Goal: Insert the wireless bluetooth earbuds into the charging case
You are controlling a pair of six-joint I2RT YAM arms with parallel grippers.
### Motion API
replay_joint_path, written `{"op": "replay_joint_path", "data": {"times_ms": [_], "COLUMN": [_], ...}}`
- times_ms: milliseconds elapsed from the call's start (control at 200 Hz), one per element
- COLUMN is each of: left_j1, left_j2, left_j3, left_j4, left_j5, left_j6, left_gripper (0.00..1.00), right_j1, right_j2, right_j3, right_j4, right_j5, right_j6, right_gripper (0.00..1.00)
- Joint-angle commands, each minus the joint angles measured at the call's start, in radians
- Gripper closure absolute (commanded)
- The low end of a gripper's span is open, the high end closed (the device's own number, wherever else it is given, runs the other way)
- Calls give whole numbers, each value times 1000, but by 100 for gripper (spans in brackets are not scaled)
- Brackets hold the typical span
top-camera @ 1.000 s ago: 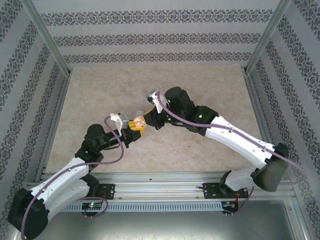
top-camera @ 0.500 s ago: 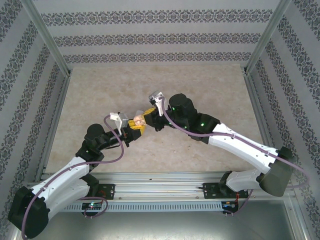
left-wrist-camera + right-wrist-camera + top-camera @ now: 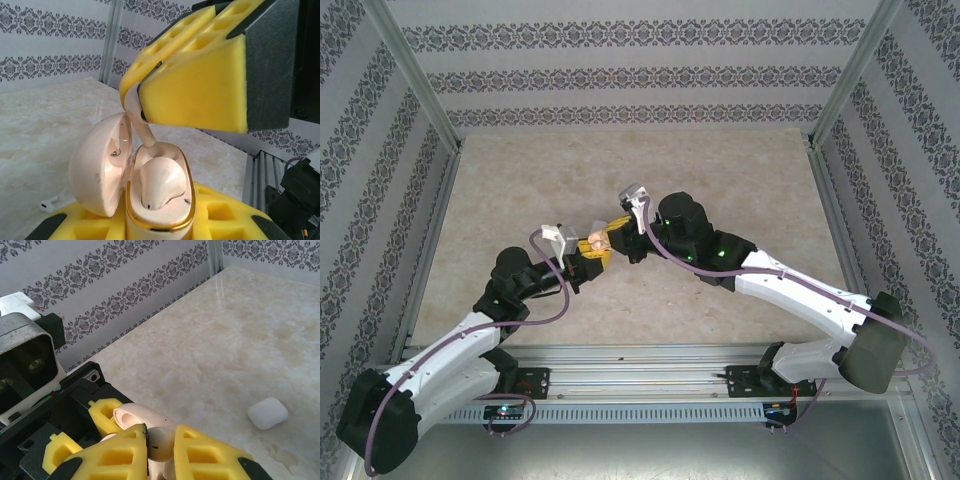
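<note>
Our right gripper (image 3: 135, 95) pinches an earbud (image 3: 144, 131) between closed yellow pads, its stem pointing down into the open charging case (image 3: 100, 165) just below. We see our left gripper (image 3: 160, 227) clamped on that case, with a second earbud (image 3: 161, 182) seated inside. A loose white earbud (image 3: 48, 203) lies on the table (image 3: 40, 140) nearby.

Bright, even light in all views; faint soft shadows, pale sheen on the marble tabletop (image 3: 220, 296), close foreground slightly blurred
</note>
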Motion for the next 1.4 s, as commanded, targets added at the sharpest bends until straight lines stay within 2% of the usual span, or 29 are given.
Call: {"op": "replay_joint_path", "data": {"times_ms": [0,430,934,1394], "left_j1": [-7,-7,-7,-6], "left_j2": [-6,12,35,40], "left_j3": [1,-8,-68,-79], "left_j4": [85,123,295,329], "left_j5": [4,-4,10,19], "left_j6": [-11,-17,-35,-30], "left_gripper": [88,88,88,88], "right_j1": [11,22,29,45], "right_j2": [-22,-56,-36,-20], "right_j3": [-34,-82,-103,-106], "right_j4": [21,70,108,145], "right_j5": [15,16,31,20], "right_j6": [25,52,48,6], "right_gripper": [84,84,83,83]}}
